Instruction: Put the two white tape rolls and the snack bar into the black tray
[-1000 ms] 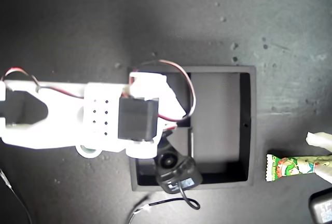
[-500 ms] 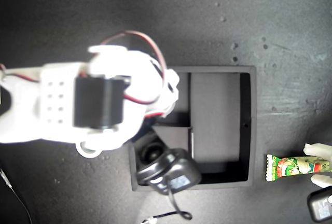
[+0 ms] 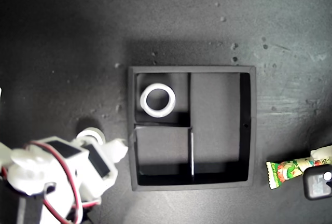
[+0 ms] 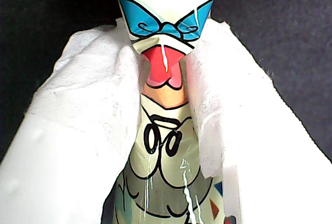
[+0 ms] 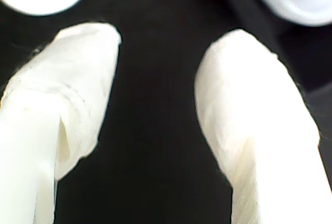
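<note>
While my first gripper (image 4: 165, 97) pinches the snack bar (image 4: 165, 146) across its width, both padded fingers pressed flat against the glossy wrapper, the packet is held firmly at one end only. Its free crimped end (image 3: 273, 172) shows in the exterior view, lying on the dark table close beside the black tray (image 3: 248, 125), off the tray's outer wall toward that view's right.

My second gripper (image 5: 155, 94) stands spread with nothing between its fingers. It hovers just outside the tray's opposite wall, with the greenish-cored tape roll (image 3: 91, 135) lying on the table beside it, not yet in the tray.

Farther in, the thin-walled tape roll (image 3: 157, 100) lies flat in one small compartment of the tray. The other small compartment and the long compartment hold nothing.

Assessment of handling: the snack bar appears light, its foil slick and flexible, so an end grip is likely to let it droop or swing; a hold nearer mid-length would steady it for the long compartment, which looks barely longer than the packet. The remaining tape roll appears light and rigid; pinching across its wall, one finger inside the core, should serve.
</note>
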Controlling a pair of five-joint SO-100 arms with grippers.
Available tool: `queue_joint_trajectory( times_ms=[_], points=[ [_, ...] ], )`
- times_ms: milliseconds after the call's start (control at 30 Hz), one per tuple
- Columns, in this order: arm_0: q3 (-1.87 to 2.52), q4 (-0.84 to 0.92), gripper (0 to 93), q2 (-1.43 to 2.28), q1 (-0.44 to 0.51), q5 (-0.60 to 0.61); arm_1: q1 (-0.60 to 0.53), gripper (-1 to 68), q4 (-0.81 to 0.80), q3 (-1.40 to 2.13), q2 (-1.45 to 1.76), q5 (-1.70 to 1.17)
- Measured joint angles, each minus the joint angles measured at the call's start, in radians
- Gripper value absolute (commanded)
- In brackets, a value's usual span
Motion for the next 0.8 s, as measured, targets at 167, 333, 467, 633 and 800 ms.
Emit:
queue_joint_trajectory(
  times_ms=[167, 333, 467, 633, 800],
  points=[
    [0.092, 0.0, 13.9, -0.035, 0.055, -0.083, 0.063, -0.5, 0.041, -0.101, 0.012, 0.163],
    [0.189, 0.0, 15.1, -0.114, 0.127, -0.166, 0.132, -0.6, 0.087, -0.187, 0.012, 0.184],
    [0.296, -0.035, 15.3, -0.123, 0.129, -0.213, 0.233, -0.6, 0.23, -0.288, 0.012, -0.023],
    [0.391, -0.124, 15.3, -0.118, 0.152, -0.247, 0.364, -0.6, 0.261, -0.394, 0.011, -0.492],
    [0.483, -0.229, 15.4, -0.083, 0.161, -0.279, 0.419, -0.6, 0.273, -0.566, -0.011, -1.052]
  ],
)
